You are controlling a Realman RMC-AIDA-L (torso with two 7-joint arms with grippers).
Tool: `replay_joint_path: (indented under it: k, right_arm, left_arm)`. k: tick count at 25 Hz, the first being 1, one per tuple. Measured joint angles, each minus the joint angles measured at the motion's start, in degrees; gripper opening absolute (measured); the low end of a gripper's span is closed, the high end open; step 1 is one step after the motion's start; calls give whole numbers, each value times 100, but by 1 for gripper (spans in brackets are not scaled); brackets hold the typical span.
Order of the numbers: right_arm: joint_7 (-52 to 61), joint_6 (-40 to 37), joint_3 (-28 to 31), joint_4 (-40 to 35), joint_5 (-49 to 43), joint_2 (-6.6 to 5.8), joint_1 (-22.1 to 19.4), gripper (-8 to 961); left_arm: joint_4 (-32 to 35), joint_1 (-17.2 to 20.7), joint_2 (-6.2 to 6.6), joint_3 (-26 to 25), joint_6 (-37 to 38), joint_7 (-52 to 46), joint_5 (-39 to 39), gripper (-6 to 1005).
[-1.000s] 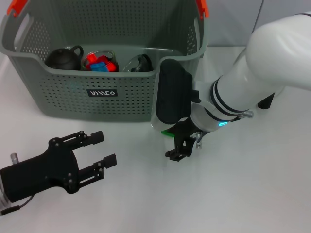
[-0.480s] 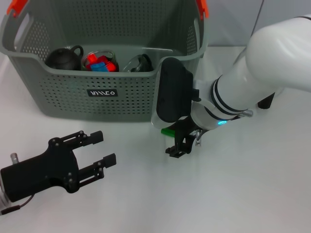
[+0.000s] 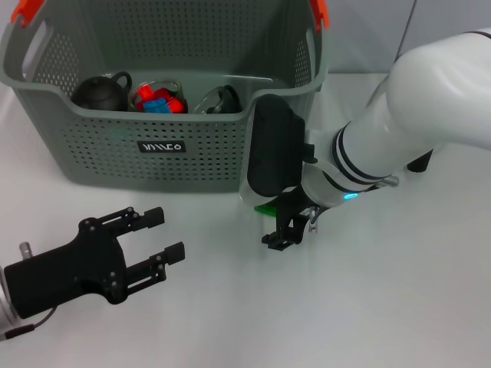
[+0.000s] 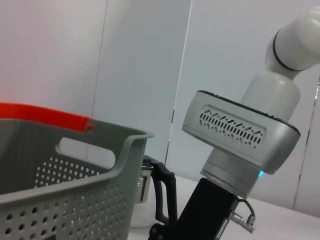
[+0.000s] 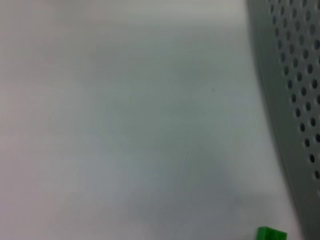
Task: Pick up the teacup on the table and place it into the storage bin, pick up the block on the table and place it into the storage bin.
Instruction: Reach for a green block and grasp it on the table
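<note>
We are lowering our right end effector (image 3: 285,230) over the green block (image 3: 266,207) on the table (image 3: 383,307) beside the storage bin (image 3: 161,146), its jaws part open, while our left end effector (image 3: 157,239) is waiting part open near us.

I count one storage bin (image 3: 165,146), one green block (image 3: 266,207), one black teapot (image 3: 100,93), and two grippers: left gripper (image 3: 157,241), right gripper (image 3: 285,234).

Head cam looks down; wrist cams low, all share storage bin (image 3: 153,146).
</note>
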Motion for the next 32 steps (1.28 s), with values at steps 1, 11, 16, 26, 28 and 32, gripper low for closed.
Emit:
replay_joint_path:
  k: [1,11,16,26,28,32]
  right_arm:
    - [0,2,-5,1,7,0,0,674]
    - [-4,61,-103,68,54,9,7,673]
    - [22,217,-209,74,54,9,0,673]
    - [43,154,-337,112,243,-4,2,668]
    - [30,-42,-311,56,338,-24,0,667]
    - [9,-637,-216,-78,415,-53,16,672]
  left_arm:
    - [-7,-2,1,-1,-20,0,8,628]
    - [-51,-20,12,0,-51,0,0,628]
    - [-51,-20,14,0,-52,0,-2,628]
    - [-50,-20,13,0,-51,0,-7,629]
    - [-50,-21,12,0,-55,0,-7,629]
    - [-50,-20,12,0,-57,0,2,629]
